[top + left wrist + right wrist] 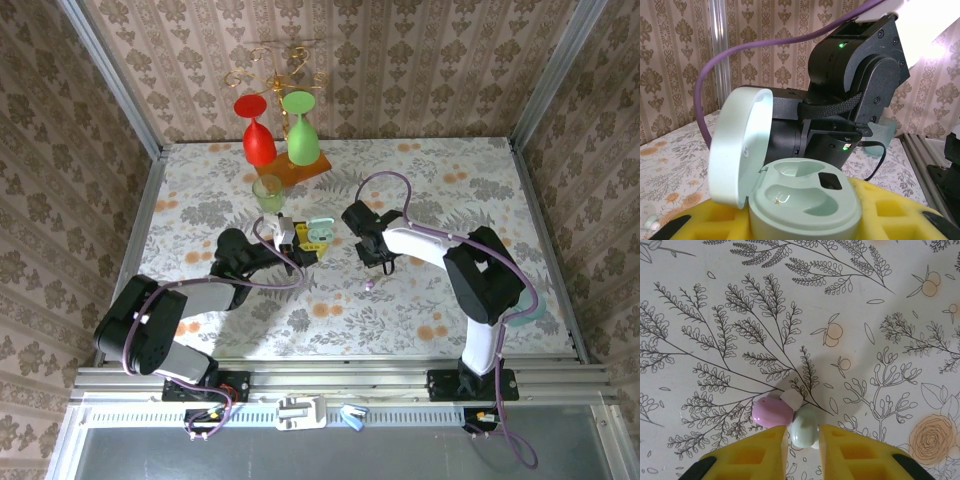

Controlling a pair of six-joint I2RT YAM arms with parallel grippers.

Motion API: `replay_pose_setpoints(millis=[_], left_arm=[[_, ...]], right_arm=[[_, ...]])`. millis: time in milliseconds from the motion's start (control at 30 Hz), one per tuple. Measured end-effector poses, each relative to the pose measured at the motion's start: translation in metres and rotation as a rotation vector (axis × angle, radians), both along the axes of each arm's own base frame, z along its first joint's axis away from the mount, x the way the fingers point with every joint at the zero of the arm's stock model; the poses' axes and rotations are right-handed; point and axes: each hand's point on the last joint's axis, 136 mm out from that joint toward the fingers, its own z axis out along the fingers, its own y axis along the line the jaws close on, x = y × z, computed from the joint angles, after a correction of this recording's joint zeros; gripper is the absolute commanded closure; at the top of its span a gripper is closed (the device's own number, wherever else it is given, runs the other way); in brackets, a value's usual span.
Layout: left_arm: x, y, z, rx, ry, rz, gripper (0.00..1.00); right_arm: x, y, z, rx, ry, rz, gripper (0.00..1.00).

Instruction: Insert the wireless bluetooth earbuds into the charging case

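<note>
Between the yellow foam-padded tips of the right gripper (pixel 804 440) lay the small pale whitish plastic earbud (pixel 804 427). The jaws were part open, and it rested on the floral-printed tabletop (pixel 715 300). Just outside one fingertip, touching the pale bud, sat the lilac-purple pebble-shaped earbud (pixel 772 411). Off to the right gripper's left, the left gripper (pixel 800 222) was clamped on the mint-green oval charging case (pixel 805 200), whose hinged lid (pixel 737 150) stood open. Both moulded wells looked empty.

A clean pick would likely call for a straight upward lift with the grip centred. That should keep the pale bud from twisting or dragging its lilac neighbour along before the carry toward the open case.

A small white piece (pixel 791 399) just beyond the two buds could not be identified. The fingers cut off the near end of the pale bud, and whether it was held, or how firmly, could not be judged.
</note>
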Motion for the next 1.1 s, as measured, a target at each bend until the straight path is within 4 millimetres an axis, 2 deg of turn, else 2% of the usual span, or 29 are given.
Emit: replay_pose_setpoints(millis=[433, 867, 1100], left_arm=[[0.0, 0.0, -0.001, 0.002, 0.003, 0.0, 0.73], [0.0, 0.0, -0.001, 0.002, 0.003, 0.0, 0.73], [0.0, 0.0, -0.001, 0.002, 0.003, 0.0, 0.73]], right_arm=[[-0.004, -0.003, -0.011, -0.03, 0.035, 0.01, 0.78], [0.001, -0.001, -0.01, -0.036, 0.03, 0.017, 0.85], [-0.006, 0.0, 0.001, 0.136, 0.036, -0.027, 0.85]])
